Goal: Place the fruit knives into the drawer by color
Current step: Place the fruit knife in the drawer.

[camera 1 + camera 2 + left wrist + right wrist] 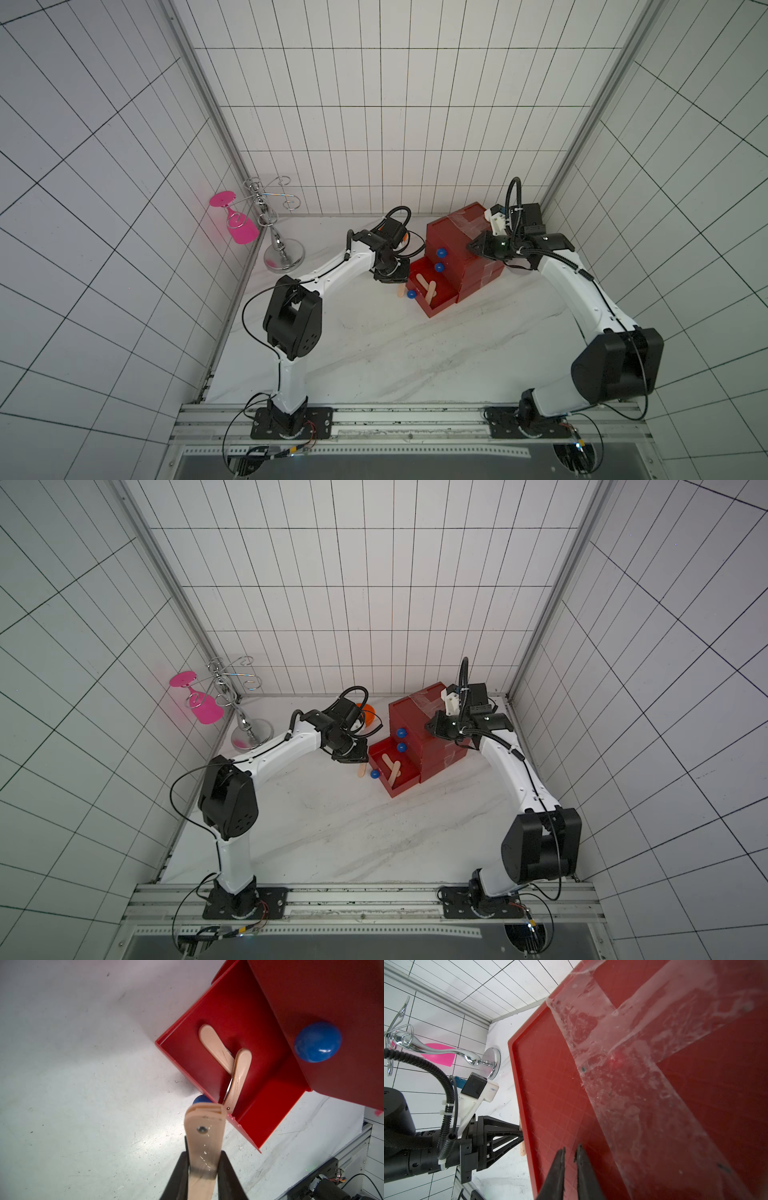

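Observation:
The drawer chest [457,243] is red with blue knobs and stands at the back right in both top views. Its bottom drawer [446,303] is pulled out and holds two crossed peach-pink fruit knives [214,1045] [239,1076]. My left gripper [204,1155] is shut on a third peach-pink knife [204,1136], whose end hangs just outside the drawer's front corner, beside the blue knob [411,294]. My right gripper [570,1147] rests over the taped top of the chest [643,1084], fingers almost together with nothing between them. No other knife colours show.
A chrome glass rack [274,232] with a pink glass [241,230] hanging on it stands in the back left corner. An orange bowl [368,712] peeks out behind my left wrist. Tiled walls close in both sides and the back.

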Tool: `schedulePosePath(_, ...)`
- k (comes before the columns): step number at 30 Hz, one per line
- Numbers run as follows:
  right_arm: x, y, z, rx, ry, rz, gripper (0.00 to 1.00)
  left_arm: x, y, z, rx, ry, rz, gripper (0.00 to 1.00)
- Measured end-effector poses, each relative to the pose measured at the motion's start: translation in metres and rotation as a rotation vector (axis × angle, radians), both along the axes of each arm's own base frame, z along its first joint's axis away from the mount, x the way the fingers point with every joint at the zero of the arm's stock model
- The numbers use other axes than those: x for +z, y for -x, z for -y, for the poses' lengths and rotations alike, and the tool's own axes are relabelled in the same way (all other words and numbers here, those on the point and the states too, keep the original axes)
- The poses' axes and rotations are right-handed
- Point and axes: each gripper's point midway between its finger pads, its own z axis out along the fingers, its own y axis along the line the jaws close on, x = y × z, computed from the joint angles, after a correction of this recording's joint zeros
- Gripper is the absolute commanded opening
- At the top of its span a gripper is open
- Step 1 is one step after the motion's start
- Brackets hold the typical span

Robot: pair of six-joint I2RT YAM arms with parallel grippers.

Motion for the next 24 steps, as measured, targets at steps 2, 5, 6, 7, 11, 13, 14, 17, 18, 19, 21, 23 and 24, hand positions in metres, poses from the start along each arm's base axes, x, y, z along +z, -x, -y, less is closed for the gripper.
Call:
schedulePosePath(2, 0.0, 0.0, 0.0, 0.0, 0.0, 0.0, 0.16, 0.0, -0.002, 0.005, 0.008, 0.019, -0.001, 0.23)
schedulePosePath(5, 0.0, 0.0, 0.0, 0.0, 0.0, 0.0, 0.16, 0.002, -0.003, 0.01, 0.021, 0.046, -0.003, 0.23)
schedulePosePath(6, 0.0, 0.0, 0.0, 0.0, 0.0, 0.0, 0.16, 0.003, -0.005, 0.012, 0.026, 0.055, -0.001, 0.23)
schedulePosePath(7, 0.0, 0.0, 0.0, 0.0, 0.0, 0.0, 0.16, 0.004, -0.006, 0.014, 0.031, 0.066, 0.002, 0.23)
schedulePosePath(11, 0.0, 0.0, 0.0, 0.0, 0.0, 0.0, 0.16, 0.007, -0.012, 0.024, 0.049, 0.113, 0.003, 0.23)
schedulePosePath(13, 0.0, 0.0, 0.0, 0.0, 0.0, 0.0, 0.16, 0.007, -0.016, 0.03, 0.057, 0.136, 0.002, 0.23)
schedulePosePath(14, 0.0, 0.0, 0.0, 0.0, 0.0, 0.0, 0.16, 0.005, -0.017, 0.032, 0.061, 0.146, -0.001, 0.23)
schedulePosePath(17, 0.0, 0.0, 0.0, 0.0, 0.0, 0.0, 0.16, 0.001, -0.02, 0.037, 0.073, 0.164, -0.011, 0.23)
schedulePosePath(18, 0.0, 0.0, 0.0, 0.0, 0.0, 0.0, 0.16, 0.0, -0.021, 0.038, 0.075, 0.169, -0.014, 0.23)
schedulePosePath(19, 0.0, 0.0, 0.0, 0.0, 0.0, 0.001, 0.16, -0.002, -0.022, 0.04, 0.078, 0.174, -0.017, 0.23)
schedulePosePath(21, 0.0, 0.0, 0.0, 0.0, -0.001, 0.001, 0.16, -0.005, -0.023, 0.043, 0.082, 0.182, -0.023, 0.23)
schedulePosePath(23, 0.0, 0.0, 0.0, 0.0, -0.001, 0.001, 0.16, -0.009, -0.025, 0.047, 0.088, 0.193, -0.029, 0.23)
schedulePosePath(24, 0.0, 0.0, 0.0, 0.0, -0.001, 0.001, 0.16, -0.01, -0.026, 0.049, 0.091, 0.198, -0.033, 0.23)
